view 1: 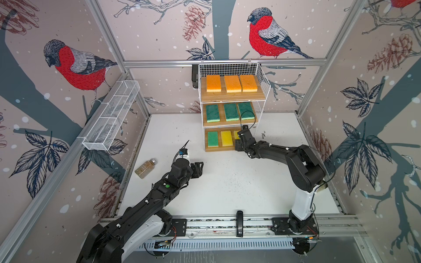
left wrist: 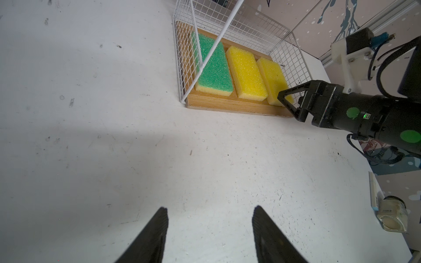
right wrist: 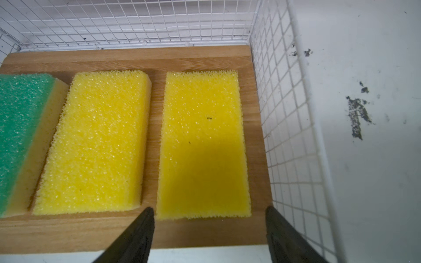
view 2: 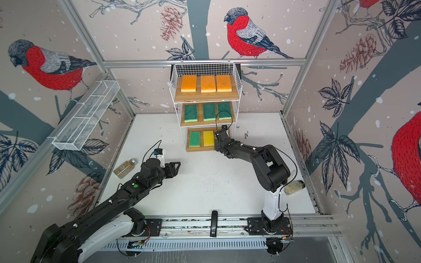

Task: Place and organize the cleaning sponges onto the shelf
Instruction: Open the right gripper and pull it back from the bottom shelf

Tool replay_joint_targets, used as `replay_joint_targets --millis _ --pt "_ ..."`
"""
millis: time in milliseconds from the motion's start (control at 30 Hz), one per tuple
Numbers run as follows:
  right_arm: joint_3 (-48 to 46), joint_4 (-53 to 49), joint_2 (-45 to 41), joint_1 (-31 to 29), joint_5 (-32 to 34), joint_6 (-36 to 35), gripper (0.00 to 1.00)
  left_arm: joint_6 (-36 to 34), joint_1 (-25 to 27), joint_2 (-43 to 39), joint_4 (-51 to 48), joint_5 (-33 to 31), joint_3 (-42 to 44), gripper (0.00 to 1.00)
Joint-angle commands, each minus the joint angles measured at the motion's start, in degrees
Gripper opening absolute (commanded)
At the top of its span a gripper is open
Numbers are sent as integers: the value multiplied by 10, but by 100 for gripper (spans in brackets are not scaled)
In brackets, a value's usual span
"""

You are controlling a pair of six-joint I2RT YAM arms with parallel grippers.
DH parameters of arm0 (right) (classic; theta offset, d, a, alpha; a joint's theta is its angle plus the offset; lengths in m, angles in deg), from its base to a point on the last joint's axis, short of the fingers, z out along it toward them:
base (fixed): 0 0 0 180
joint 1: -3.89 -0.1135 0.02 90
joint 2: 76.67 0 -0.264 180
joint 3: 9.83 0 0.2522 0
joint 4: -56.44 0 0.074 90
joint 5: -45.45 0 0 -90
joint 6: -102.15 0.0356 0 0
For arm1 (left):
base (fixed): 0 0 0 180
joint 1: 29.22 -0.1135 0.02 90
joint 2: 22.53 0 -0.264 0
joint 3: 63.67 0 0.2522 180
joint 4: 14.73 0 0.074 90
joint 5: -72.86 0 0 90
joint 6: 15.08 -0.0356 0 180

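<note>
The shelf [view 1: 232, 96] stands at the back of the table, and all three boards carry sponges. Three orange sponges [view 1: 232, 83] lie on the top board and three green ones [view 1: 231, 112] on the middle board. The bottom board holds a green sponge [view 1: 212, 139] and two yellow sponges side by side [right wrist: 98, 141] [right wrist: 202, 145]. My right gripper [right wrist: 209, 208] is open at the front end of the right yellow sponge, with both jaws clear of it. It hides most of that sponge in both top views. My left gripper [left wrist: 210, 207] is open over bare table with nothing between its jaws.
A brownish glass jar [view 1: 145, 168] lies on the table [view 1: 227, 182] at the left. A second jar [view 2: 293, 187] sits by the right arm's base. A long white mesh tray [view 1: 111, 116] hangs on the left wall. The shelf's wire side [right wrist: 284, 113] stands close beside the right gripper.
</note>
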Motion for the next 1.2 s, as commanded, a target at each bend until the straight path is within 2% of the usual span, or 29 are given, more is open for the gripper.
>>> replay_joint_targets --millis 0,233,367,700,967,1167 --pt "-21 11 -21 -4 -7 15 74 5 -1 -7 1 11 2 60" --pt "-39 20 -25 -4 -21 22 64 10 -1 -13 1 13 6 60" --pt "-38 30 -19 -3 -23 20 49 11 -1 -19 -1 12 8 60" --pt "-20 31 2 -1 -28 21 48 9 -1 -15 0 5 12 60" --pt "-14 34 15 4 -33 27 42 7 -1 -12 2 3 10 60" --pt "-3 34 26 7 -32 26 42 5 -2 -8 3 2 9 60"
